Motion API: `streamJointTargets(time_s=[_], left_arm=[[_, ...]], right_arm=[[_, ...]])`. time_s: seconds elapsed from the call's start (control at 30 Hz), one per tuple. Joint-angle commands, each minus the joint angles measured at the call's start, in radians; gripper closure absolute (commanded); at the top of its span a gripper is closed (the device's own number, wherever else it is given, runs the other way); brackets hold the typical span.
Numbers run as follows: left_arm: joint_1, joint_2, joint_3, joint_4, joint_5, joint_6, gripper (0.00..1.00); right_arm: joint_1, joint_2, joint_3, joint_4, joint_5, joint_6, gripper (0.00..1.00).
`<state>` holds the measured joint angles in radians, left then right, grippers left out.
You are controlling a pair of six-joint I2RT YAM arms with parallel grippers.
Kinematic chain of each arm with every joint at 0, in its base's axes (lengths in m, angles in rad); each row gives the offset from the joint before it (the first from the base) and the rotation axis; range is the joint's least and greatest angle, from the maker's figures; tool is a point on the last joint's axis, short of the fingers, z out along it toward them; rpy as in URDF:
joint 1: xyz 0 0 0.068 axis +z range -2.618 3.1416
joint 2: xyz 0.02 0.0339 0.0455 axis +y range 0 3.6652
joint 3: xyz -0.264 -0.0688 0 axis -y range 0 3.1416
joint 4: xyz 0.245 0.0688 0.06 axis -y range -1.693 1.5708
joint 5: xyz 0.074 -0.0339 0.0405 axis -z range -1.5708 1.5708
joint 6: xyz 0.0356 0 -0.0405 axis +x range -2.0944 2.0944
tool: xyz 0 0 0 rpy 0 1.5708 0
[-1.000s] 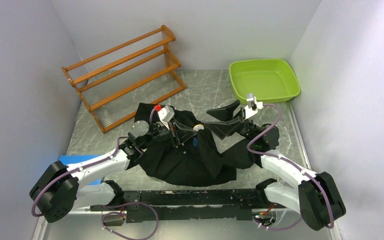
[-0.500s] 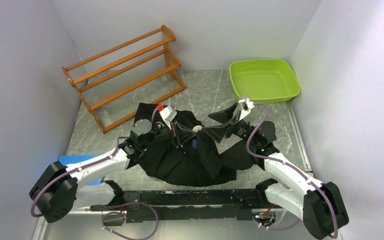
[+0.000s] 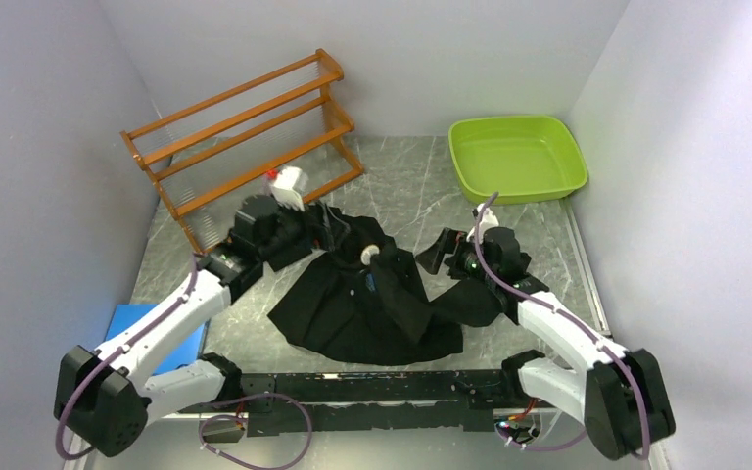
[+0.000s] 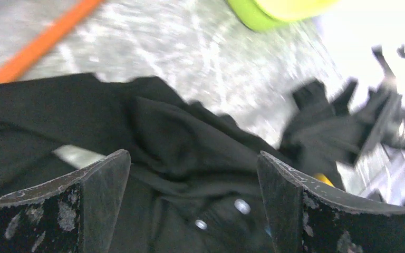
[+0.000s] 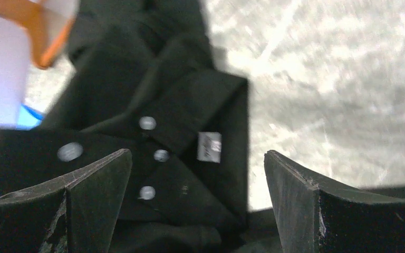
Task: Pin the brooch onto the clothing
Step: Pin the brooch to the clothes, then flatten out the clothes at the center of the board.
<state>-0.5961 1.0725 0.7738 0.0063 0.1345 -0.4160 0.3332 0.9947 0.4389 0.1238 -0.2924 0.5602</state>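
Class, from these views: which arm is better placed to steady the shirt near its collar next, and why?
Probably right. The right pincer, open, frames the shirt's white neck label and buttons between its fingers. The left pincer, also open, sits at the shirt's edge near the wooden rack.

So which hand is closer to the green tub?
Right. The right hand hangs just in front of the green tub; the left hand is farther off, beside the wooden rack.

white arms (image 3: 162,328) with black joints (image 3: 93,411), looping purple cables (image 3: 478,245) and scuffed black pincer fingers (image 4: 100,200).
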Motion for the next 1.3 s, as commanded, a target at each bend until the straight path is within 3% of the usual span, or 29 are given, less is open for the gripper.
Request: streamJointTargets(time_s=[0.0,0.13,0.27,0.53,0.6,0.7,0.83,0.9,0.93,1.0,1.27], left_arm=[[0.176,0.036,0.104,-0.158,0.008,-0.103,0.06],[0.249,0.178,0.161,-0.195,0.008,-0.164,0.06],[0.251,0.439,0.338,-0.383,-0.084,-0.145,0.08],[0.218,0.790,0.514,-0.421,-0.222,-0.119,0.09],[0.216,0.847,0.541,-0.432,-0.251,-0.127,0.13],[0.217,0.906,0.572,-0.446,-0.294,-0.135,0.29],[0.229,0.922,0.584,-0.440,-0.301,-0.125,0.66],[0.249,0.915,0.582,-0.433,-0.280,-0.119,0.92],[0.260,0.908,0.580,-0.433,-0.276,-0.116,0.97],[0.280,0.881,0.573,-0.437,-0.278,-0.107,0.97],[0.368,0.713,0.467,-0.470,-0.314,-0.125,0.97]], right_arm=[[-0.006,0.093,0.038,-0.171,0.061,0.037,0.00],[-0.008,0.161,0.024,-0.179,0.072,0.047,0.00],[-0.006,0.305,0.079,-0.243,0.084,0.042,0.00],[0.051,0.480,0.088,-0.133,0.062,0.064,0.05],[0.067,0.515,0.100,-0.109,0.065,0.065,0.10],[0.078,0.577,0.129,-0.071,0.068,0.052,0.31],[0.079,0.617,0.160,0.000,0.011,0.037,0.61],[0.077,0.626,0.180,0.030,-0.028,0.031,0.76],[0.074,0.626,0.194,0.046,-0.046,0.024,0.85],[0.070,0.620,0.223,0.057,-0.067,0.018,1.00],[0.021,0.632,0.404,0.071,-0.138,0.010,1.00]])
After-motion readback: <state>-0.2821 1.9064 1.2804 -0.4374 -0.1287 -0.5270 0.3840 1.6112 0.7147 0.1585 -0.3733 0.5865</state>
